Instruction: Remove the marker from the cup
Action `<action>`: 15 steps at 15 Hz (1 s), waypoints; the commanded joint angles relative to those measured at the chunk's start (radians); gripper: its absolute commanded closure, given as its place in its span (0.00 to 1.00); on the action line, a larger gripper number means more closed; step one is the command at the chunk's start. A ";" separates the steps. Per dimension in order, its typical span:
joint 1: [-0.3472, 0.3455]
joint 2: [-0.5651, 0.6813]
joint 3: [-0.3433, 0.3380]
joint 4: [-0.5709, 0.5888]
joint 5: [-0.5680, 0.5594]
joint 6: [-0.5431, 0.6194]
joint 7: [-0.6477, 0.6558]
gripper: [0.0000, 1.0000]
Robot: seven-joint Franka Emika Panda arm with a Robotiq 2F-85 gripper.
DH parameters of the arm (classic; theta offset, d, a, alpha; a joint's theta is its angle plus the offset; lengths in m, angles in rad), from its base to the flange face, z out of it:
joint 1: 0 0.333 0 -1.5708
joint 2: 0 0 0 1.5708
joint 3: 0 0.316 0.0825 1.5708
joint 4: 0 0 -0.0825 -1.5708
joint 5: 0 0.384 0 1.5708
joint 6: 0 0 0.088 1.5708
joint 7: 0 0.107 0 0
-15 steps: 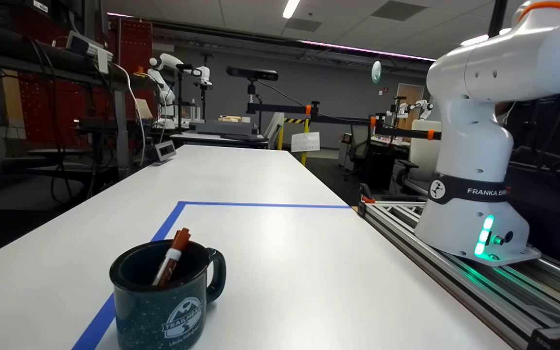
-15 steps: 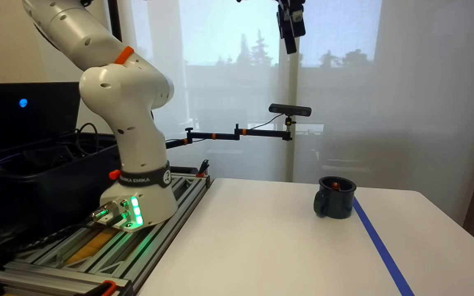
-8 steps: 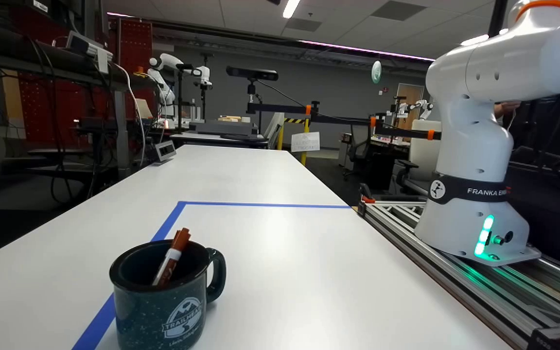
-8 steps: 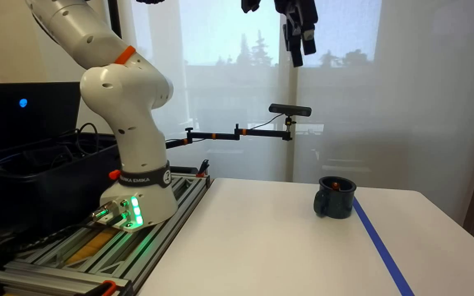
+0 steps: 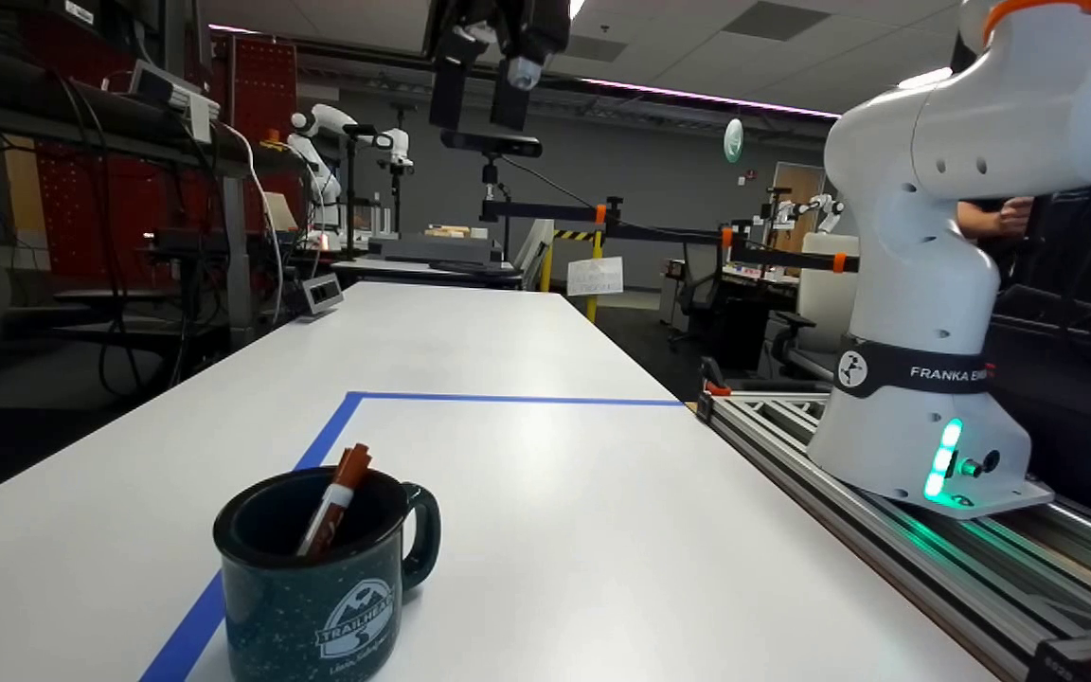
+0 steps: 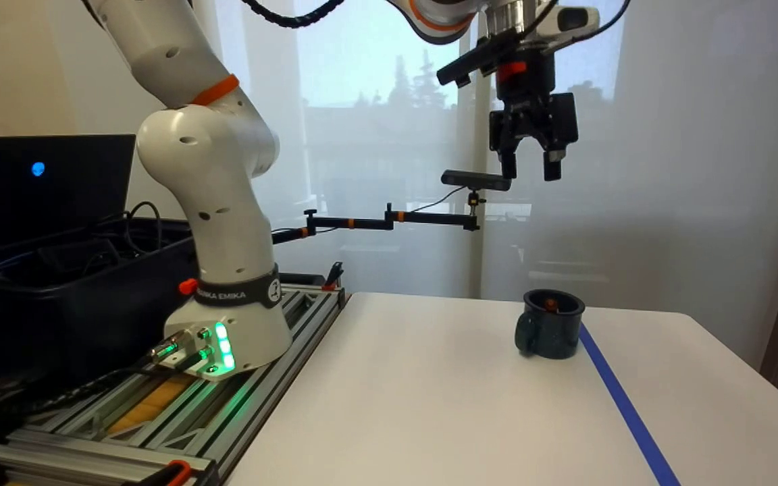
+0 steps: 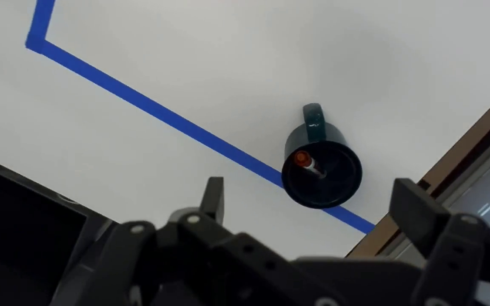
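The dark teal-blue cup (image 5: 257, 620) stands upright on the white table, over the blue tape line, and shows in both exterior views (image 6: 554, 341). Its handle faces the robot's side. The red-brown marker (image 5: 338, 495) leans inside the cup, its cap end above the rim. In the wrist view the marker (image 7: 303, 159) leans toward the handle side of the cup (image 7: 297, 138). The marker's lower end is hidden in an exterior view. My gripper (image 6: 530, 174) is open and empty, pointing down, well above the cup. Its fingertips stand wide apart in the wrist view (image 7: 309, 182).
Blue tape (image 5: 517, 399) marks lines on the table (image 5: 555, 530). A camera on a black jointed arm (image 6: 475, 181) stands behind the table, beyond the gripper in that view. The table's edge lies near the cup in the wrist view (image 7: 440, 174). A person's hand (image 5: 1014, 216) shows behind the robot.
My arm has moved down and outward, bringing the gripper into both exterior views. The gripper has swung from tilted to pointing down. The cup and marker have not moved.
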 commanded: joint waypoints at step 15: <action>0.023 0.199 0.004 0.067 0.009 0.074 -0.203 0.00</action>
